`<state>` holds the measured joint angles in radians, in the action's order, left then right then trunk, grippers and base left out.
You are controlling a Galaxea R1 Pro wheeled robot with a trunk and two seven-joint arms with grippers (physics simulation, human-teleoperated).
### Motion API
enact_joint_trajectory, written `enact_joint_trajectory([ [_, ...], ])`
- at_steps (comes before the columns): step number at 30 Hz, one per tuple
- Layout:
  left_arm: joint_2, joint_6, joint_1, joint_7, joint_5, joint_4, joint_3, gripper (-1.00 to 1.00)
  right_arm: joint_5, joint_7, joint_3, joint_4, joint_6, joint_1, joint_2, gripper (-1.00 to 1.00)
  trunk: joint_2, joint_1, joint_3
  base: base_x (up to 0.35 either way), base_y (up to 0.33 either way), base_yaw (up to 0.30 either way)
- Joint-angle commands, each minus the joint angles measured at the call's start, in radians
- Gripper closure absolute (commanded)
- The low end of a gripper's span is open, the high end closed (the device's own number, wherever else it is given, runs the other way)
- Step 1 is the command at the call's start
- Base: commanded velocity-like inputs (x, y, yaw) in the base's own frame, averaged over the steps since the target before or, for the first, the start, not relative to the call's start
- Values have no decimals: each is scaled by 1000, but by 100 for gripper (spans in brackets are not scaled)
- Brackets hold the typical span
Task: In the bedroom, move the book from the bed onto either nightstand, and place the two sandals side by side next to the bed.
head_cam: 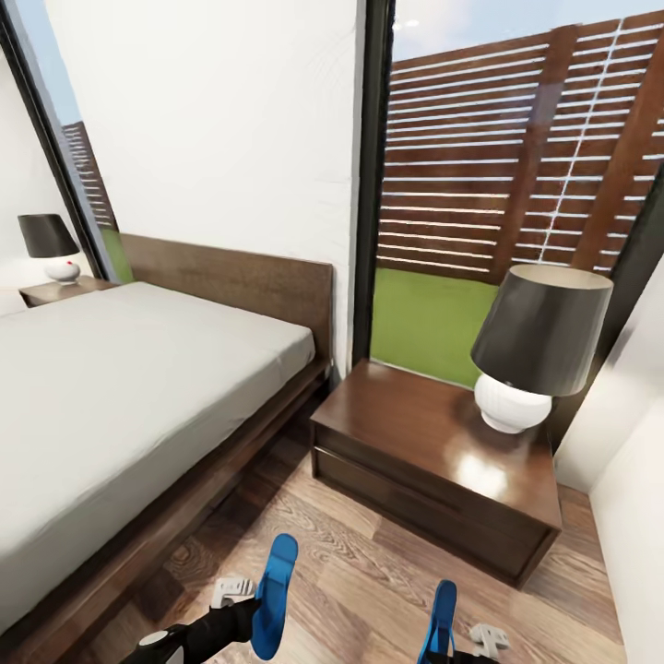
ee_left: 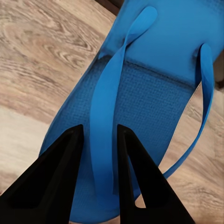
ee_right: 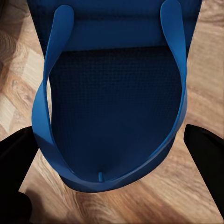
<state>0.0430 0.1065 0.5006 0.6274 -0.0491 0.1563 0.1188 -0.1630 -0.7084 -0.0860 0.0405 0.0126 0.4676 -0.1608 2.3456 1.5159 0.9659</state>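
Each claw carries a blue flip-flop above the wood floor between bed and nightstand: the left claw pinches the left sandal by its thin, floppy strap, while the right claw spans the right sandal across its light, bendy sole.

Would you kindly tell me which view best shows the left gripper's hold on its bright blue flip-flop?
The left wrist view: the left gripper pinches one strap of its flip-flop. The head view shows that flip-flop edge-on, grip hidden.
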Motion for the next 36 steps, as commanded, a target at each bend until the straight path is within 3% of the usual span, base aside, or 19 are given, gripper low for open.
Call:
enact_joint_trajectory([
  [1, 0, 1, 1, 3, -5, -2, 2, 100, 1, -3, -8, -1, 1, 0, 0, 100, 0, 0, 1, 0, 0, 292],
  [10, -7, 4, 1, 2, -5, -3, 2, 100, 2, -3, -8, -1, 1, 0, 0, 100, 0, 0, 1, 0, 0, 292],
  [20, -7, 53, 1, 2, -2, -40, 2, 100, 1, -3, -8, -1, 1, 0, 1, 100, 0, 0, 1, 0, 0, 292],
  [36, -7, 58, 1, 2, -4, -43, 2, 100, 2, -3, -8, -1, 1, 0, 1, 100, 0, 0, 1, 0, 0, 292],
])
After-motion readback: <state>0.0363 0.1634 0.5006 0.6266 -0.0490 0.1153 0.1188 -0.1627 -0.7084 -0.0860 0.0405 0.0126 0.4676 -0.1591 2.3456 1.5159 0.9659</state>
